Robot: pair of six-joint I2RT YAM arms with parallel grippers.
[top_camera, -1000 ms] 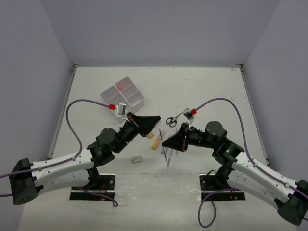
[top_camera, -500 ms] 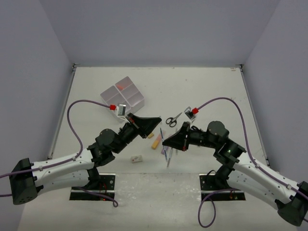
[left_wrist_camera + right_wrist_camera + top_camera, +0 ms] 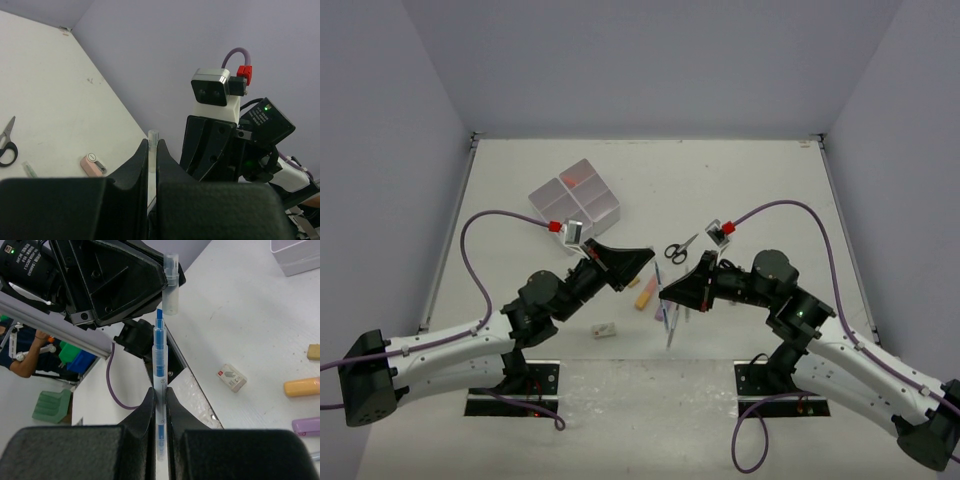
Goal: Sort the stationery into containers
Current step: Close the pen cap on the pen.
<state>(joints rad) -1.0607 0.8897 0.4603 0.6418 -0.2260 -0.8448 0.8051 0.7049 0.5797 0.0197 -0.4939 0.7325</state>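
We had both arms meeting over the near middle of the table (image 3: 740,180). The right gripper (image 3: 159,393) had its fingers clamped on a blue pen (image 3: 159,352), near the middle of the barrel, with the bare tip pointing at the other arm. The left gripper (image 3: 152,146) had its fingers pinched together on a clear cap (image 3: 170,287). The cap's open end sat just beside the pen tip. As far as we could tell, the tip was not yet inside.

We judged the pen light, stiff and smooth. A thin barrel like that could swivel or slide between the pads if pushed on its end. A hold near the middle, square across the barrel, would help steady it. The cap looked lighter again, thin-walled and slick, and best gripped across its closed half so the mouth stayed free.

The rest lay on the table below the grippers. The scissors (image 3: 678,250) and an orange highlighter (image 3: 645,296) were there, and a white eraser (image 3: 605,330) lay nearer the bases. The bins (image 3: 575,198) stood well apart, to the far left.
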